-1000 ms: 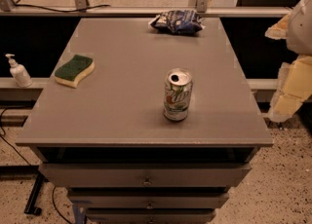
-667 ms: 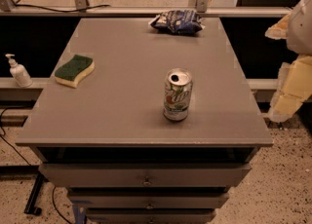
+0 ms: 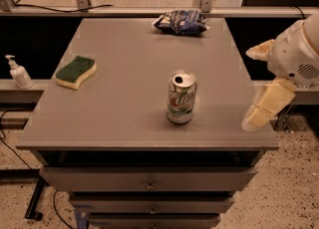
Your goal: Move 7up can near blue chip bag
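Speckled floor and a low railed ledge surround the work area. Clock reference is the tabletop, with 12 at the far edge.

Grey cabinet table [image 3: 114, 118], drawers in front, flat top.

Robot arm: white housing [image 3: 299, 54] off the right edge at 3 o'clock. Gripper [image 3: 249, 87] hangs over the right rim at about 4 o'clock. Its two tan fingers [image 3: 264, 107] are spread wide, with nothing between them. Change since a second ago: the gripper has come in from further right toward the table edge and sits a little lower. The objects on the table have not moved.

Blue chip bag [image 3: 180, 22]: crumpled, lying flat at the far edge, about 12 to 1 o'clock.

Green-and-yellow sponge [image 3: 76, 71]: 9 o'clock, near the left edge, well apart from everything else.

7up can [image 3: 181, 97]: upright, opened top facing up, just off centre toward 4 o'clock. It is well apart from the bag and not touched by the gripper.

Soap pump bottle [image 3: 19, 73]: off the table on the left ledge, 9 o'clock.

Judgement: this is the approach phase and no grasp has been made. The inward shift points to a reach toward the can from its 3 o'clock side. After the grasp, the carry runs toward 12 o'clock, ending beside the bag. One risk is that the can tips if a finger clips it.
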### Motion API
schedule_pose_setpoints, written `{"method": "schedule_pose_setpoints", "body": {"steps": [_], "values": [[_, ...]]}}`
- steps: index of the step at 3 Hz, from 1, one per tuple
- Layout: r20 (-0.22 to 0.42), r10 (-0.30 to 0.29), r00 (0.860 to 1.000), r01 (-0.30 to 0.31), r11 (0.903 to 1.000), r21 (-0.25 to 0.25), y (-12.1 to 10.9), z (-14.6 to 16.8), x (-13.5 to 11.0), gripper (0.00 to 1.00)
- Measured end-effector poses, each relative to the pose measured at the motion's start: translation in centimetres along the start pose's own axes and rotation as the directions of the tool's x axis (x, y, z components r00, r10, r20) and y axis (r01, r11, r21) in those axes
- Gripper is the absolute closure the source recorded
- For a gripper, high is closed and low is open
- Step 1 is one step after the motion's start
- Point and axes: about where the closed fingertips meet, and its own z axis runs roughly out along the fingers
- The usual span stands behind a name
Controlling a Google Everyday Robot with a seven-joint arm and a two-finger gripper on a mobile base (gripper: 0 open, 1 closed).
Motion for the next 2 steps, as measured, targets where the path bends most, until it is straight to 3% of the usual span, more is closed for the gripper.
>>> {"method": "schedule_pose_setpoints", "body": {"steps": [1,2], "values": [[0.168,0.038,0.985,-0.031,0.9986,-0.042,-1.4,4.1,-0.9,0.00],[0.310,0.095,0.946,-0.062,0.9915,-0.114,-2.0,7.6,-3.4,0.00]]}}
